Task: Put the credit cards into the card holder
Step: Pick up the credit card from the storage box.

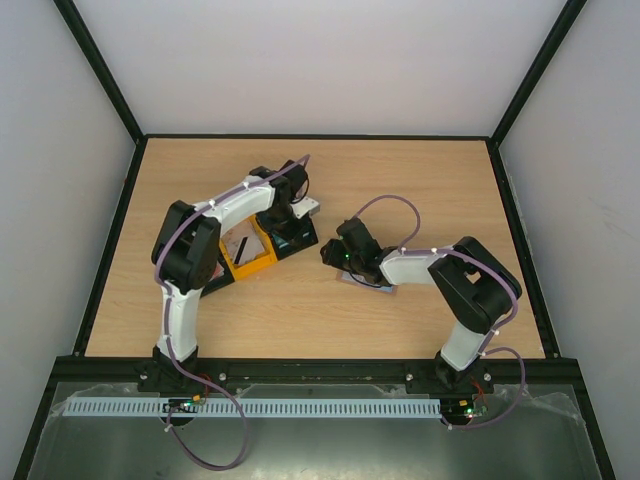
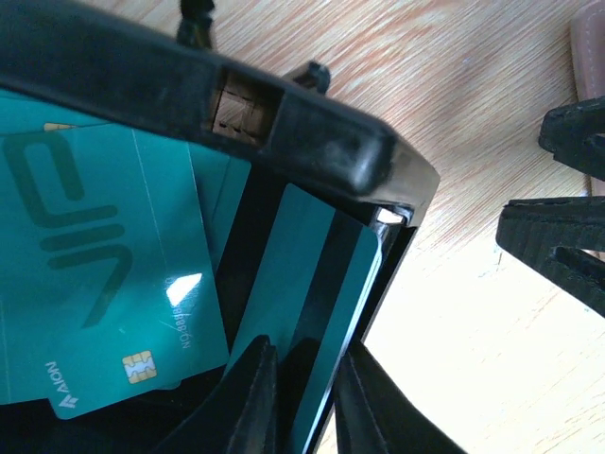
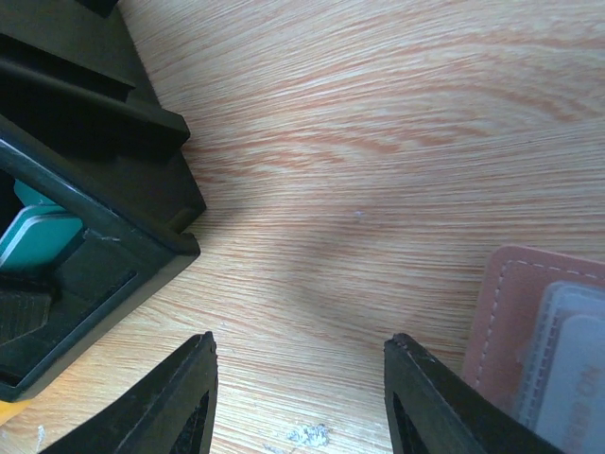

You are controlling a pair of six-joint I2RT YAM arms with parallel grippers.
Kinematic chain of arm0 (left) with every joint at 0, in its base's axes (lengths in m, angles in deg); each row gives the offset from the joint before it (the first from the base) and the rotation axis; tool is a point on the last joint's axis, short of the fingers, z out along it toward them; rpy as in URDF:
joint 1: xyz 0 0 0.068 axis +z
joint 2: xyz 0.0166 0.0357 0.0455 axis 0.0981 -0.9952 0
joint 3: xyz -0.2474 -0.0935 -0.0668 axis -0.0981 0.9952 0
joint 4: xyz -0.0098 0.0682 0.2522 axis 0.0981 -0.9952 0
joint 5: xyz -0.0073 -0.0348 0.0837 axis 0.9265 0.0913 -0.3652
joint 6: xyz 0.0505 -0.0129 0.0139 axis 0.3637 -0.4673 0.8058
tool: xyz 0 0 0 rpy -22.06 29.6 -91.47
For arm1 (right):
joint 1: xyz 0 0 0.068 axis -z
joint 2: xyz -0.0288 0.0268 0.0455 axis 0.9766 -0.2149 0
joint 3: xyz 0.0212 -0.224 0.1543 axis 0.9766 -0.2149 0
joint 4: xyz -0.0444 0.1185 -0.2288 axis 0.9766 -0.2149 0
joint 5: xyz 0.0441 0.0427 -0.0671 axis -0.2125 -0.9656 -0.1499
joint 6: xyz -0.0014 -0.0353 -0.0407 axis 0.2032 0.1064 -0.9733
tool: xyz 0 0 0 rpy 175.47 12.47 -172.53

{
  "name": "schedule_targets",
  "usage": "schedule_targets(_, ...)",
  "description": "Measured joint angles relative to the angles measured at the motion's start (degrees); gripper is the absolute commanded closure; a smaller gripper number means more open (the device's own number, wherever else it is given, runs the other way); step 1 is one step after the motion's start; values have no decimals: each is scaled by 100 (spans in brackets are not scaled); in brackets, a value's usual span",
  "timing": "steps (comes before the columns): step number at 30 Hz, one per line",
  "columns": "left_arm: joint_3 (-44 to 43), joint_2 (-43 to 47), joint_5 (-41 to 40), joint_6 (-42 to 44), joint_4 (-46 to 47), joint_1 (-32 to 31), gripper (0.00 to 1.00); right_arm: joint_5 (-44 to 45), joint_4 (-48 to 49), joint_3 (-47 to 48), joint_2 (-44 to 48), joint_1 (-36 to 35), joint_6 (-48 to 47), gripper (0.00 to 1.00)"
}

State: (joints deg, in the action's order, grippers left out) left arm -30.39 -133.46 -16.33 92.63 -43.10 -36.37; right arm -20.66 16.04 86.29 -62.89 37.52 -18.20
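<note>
Two left gripper [image 2: 307,348] jaws, nearly closed, are closing around the edge of one teal card [image 2: 274,274] where it leans against the black tray [image 2: 284,123] wall, probably the easiest purchase. The right gripper [image 3: 302,345] stands wide and empty over the table [image 3: 378,142], just beside the card holder [image 3: 529,312], seemingly placed to steady it.
</note>
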Motion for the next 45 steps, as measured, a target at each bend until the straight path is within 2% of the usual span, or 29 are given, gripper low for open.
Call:
schedule_targets(9,-136,146,-328,-70,-33,17,97,4,-42,-2,170,26,0,52)
schedule_targets(17,-136,369,-584,-208,-2,17,97,-31,-98,-2,352,37,-2,51)
schedule_targets(22,-15,726,-669,-457,214,120,98,-358,-74,0,520,59,-37,40)
schedule_targets(28,162,1602,-616,-1099,577,514,98,-1196,96,149,763,85,-153,27)
schedule_targets(32,522,2339,-157,-1735,914,868,98,-1753,476,323,826,101,2,21)
schedule_targets(39,1513,3517,1104,-3097,1790,1207,98,-2583,1606,339,885,107,863,20)
schedule_targets(42,1843,3932,1624,-3685,2273,1200,98,-2857,2127,343,885,107,1290,23)
schedule_targets(45,2037,4218,1969,-4138,2662,1193,98,-3086,2535,369,885,107,1609,31)
